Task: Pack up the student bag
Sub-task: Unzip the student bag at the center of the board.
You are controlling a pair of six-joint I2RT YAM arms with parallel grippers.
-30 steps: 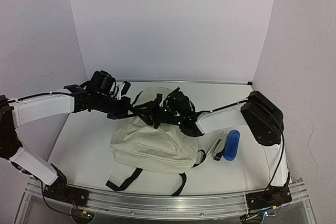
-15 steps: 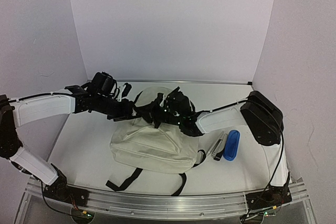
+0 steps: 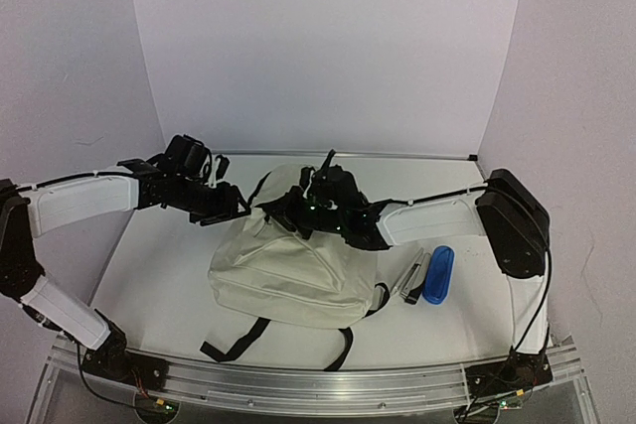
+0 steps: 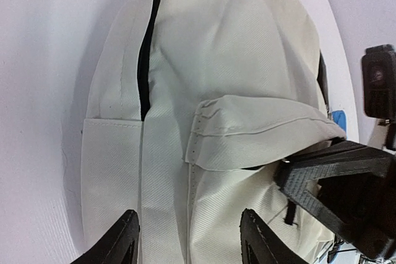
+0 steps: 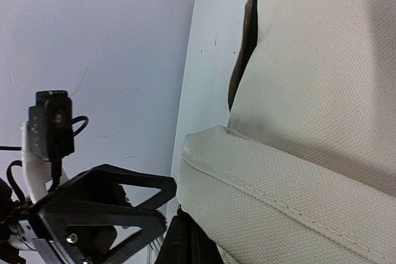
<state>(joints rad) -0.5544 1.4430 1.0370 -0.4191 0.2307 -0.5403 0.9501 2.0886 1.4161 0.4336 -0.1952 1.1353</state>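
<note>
A: Top view: the bag (image 3: 288, 270) lies flat mid-tabletop (image 3: 159, 275), cream side up, black straps (image 3: 238, 340) trailing toward the near edge.

B: Both arms meet at its far end. The left end effector (image 4: 192, 239) is spread wide. Its wrist view shows the two fingers (image 4: 124, 242) straddling a band of cream fabric, just below a black strip (image 4: 145, 72).

A: Touching the cloth?

B: Right over it, but contact I can't judge.

A: And the right end effector (image 3: 288, 210)?

B: It comes in from the other side, close to the left one. From the left wrist view, its black finger sits against the edge of the flap (image 4: 260, 128). Pinching that flap or only resting under it — I cannot tell. Its own camera is partly covered by a fold of fabric that hides most of the fingers.

A: Anything right of the bag?

B: A blue case (image 3: 438, 275) on the tabletop, with a grey pen-like thing (image 3: 412, 278) just beside it — between case and bag. Both lie outside the bag.
</note>
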